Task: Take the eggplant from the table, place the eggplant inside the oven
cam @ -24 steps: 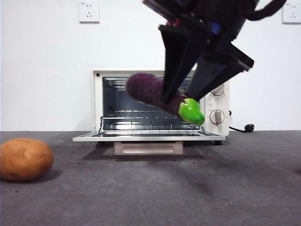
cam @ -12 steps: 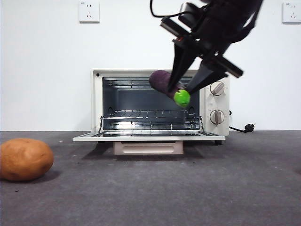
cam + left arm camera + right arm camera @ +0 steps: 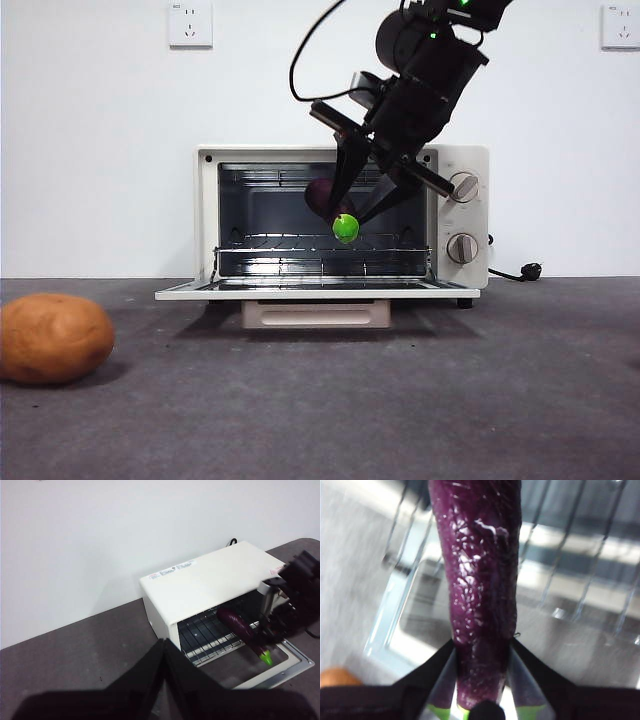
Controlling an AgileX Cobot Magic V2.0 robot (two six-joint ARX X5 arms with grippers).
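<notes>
Grey table [image 3: 400,400] carries a brown potato [image 3: 52,338] nearest; behind stands the open oven [image 3: 330,225], no readable lettering. Right gripper [image 3: 362,200], fingers clamped on the eggplant [image 3: 335,205], has carried it farther into the cavity mouth, above the rack. Left gripper [image 3: 162,680] waits, fingers closed.
</notes>
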